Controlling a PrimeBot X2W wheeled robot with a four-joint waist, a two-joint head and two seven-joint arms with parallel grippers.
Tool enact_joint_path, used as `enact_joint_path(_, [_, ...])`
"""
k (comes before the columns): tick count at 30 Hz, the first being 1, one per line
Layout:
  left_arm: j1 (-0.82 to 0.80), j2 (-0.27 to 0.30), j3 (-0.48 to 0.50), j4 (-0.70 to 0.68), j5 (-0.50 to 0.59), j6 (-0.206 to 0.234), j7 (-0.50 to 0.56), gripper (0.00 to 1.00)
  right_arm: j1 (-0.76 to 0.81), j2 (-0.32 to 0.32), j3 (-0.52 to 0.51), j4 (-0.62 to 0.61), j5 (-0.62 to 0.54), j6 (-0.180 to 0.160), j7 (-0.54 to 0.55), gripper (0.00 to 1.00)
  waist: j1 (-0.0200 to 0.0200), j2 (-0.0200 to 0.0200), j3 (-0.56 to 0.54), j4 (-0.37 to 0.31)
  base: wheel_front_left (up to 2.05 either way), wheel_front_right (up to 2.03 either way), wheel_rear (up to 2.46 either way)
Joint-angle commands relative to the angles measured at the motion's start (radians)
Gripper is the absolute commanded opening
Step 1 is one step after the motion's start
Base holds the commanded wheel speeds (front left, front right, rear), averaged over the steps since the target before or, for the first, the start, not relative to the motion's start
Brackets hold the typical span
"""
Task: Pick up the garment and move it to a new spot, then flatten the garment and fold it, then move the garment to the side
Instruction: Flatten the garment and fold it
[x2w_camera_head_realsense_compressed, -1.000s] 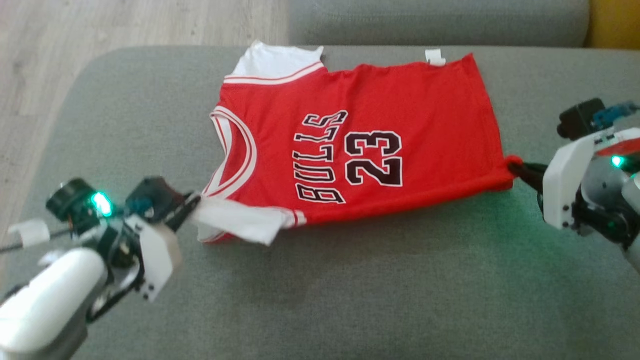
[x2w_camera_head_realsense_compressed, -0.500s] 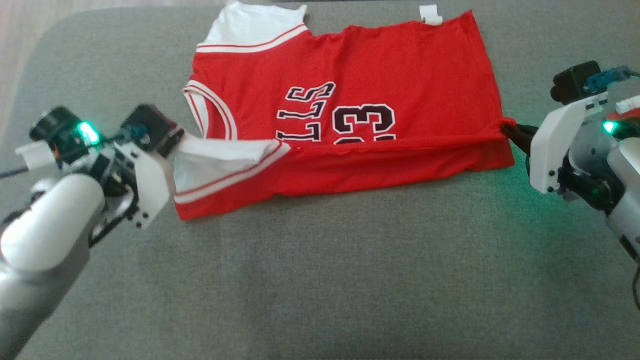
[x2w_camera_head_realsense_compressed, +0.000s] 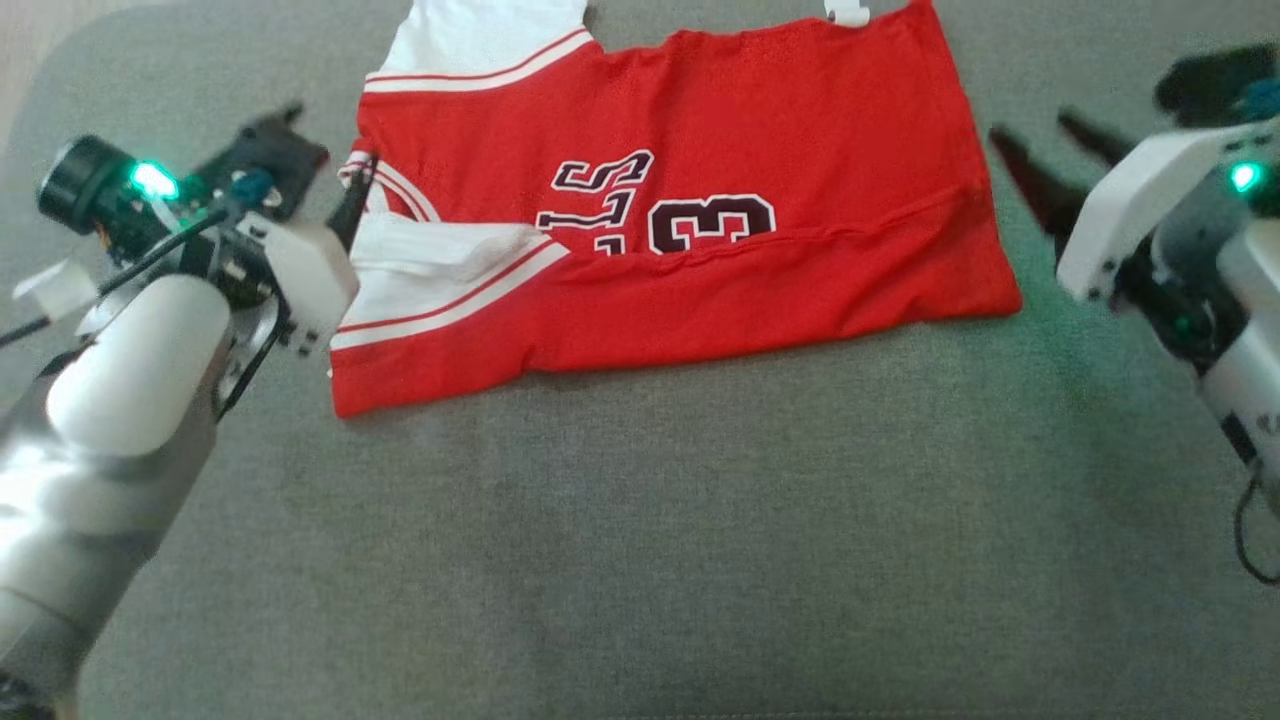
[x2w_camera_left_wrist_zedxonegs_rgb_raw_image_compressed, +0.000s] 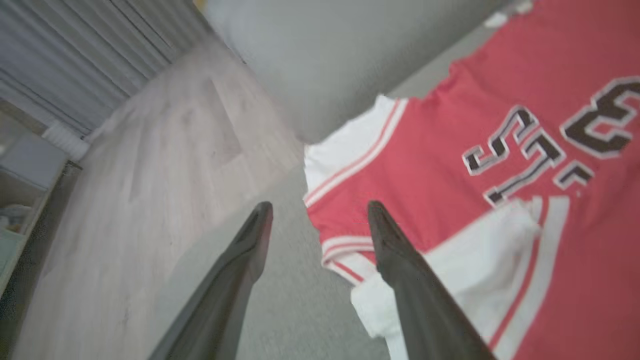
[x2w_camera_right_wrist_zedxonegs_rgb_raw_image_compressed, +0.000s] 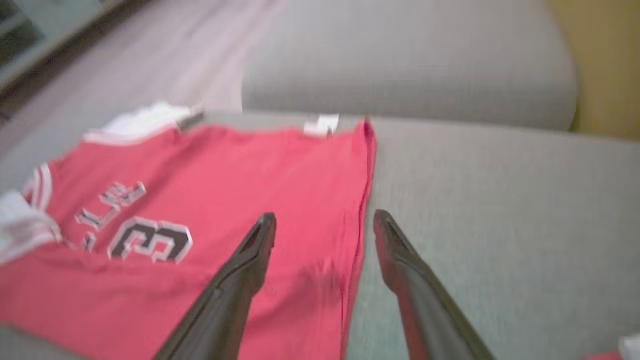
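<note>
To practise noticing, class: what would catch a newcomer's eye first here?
The red basketball jersey stands out, lying on the grey cushion with its near edge folded over the lettering. An open gripper stands at each end: the left gripper by the white-trimmed shoulder, the right gripper by the hem.

A red jersey (x2w_camera_head_realsense_compressed: 760, 140) with white trim and black white-edged lettering lies on grey upholstery (x2w_camera_head_realsense_compressed: 640, 540).

Red jersey (x2w_camera_head_realsense_compressed: 800, 130) with white trim and black lettering, lying flat near the far edge of the grey cushion (x2w_camera_head_realsense_compressed: 650, 550), its near side folded over the print.
</note>
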Motion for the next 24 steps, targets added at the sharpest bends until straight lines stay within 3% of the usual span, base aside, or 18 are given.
enact_joint_path(1, [-0.062,0.013,0.084,-0.005,-0.011,0.054,-0.071,1.00,-0.028,0.013,-0.042,-0.018,0.008,0.007,-0.088,1.00,-0.0001,0.0000,-0.016,0.001,0.00,0.00,0.00])
enact_joint_path(6, [0.000,-0.066,0.207,0.004,-0.112,0.158,-0.264,1.00,-0.020,0.080,-0.139,0.017,-0.024,0.007,-0.342,1.00,-0.0001,0.0000,-0.064,0.000,0.00,0.00,0.00])
enact_joint_path(7, [0.000,-0.066,0.207,0.004,-0.112,0.158,-0.264,1.00,-0.020,0.080,-0.139,0.017,-0.024,0.007,-0.342,1.00,-0.0001,0.0000,-0.064,0.000,0.00,0.00,0.00])
enact_joint_path(10, [0.056,-0.104,0.273,-0.032,-0.153,0.226,-0.369,1.00,0.001,0.115,-0.205,0.029,-0.076,0.007,-0.448,1.00,-0.0001,0.0000,-0.092,0.000,0.00,0.00,0.00])
enact_joint_path(13, [0.139,-0.133,0.340,-0.115,-0.169,0.296,-0.407,1.00,0.046,0.152,-0.338,-0.001,-0.176,0.007,-0.469,1.00,-0.0001,0.0000,-0.119,-0.002,0.00,0.00,0.00])
enact_joint_path(18, [0.353,-0.199,0.450,-0.325,-0.107,0.402,-0.412,1.00,0.304,0.295,-0.629,-0.227,-0.460,0.007,-0.470,1.00,-0.0001,0.0000,-0.159,0.010,0.00,0.00,0.00])
enact_joint_path(21, [0.487,-0.239,0.483,-0.411,-0.061,0.428,-0.412,1.00,0.478,0.392,-0.724,-0.333,-0.595,0.007,-0.470,1.00,-0.0001,0.0000,-0.175,0.016,0.00,0.00,0.00])
enact_joint_path(24, [0.594,-0.265,0.511,-0.462,-0.013,0.432,-0.412,1.00,0.598,0.443,-0.766,-0.418,-0.655,0.007,-0.470,1.00,-0.0001,0.0000,-0.179,0.019,0.00,0.00,0.00])
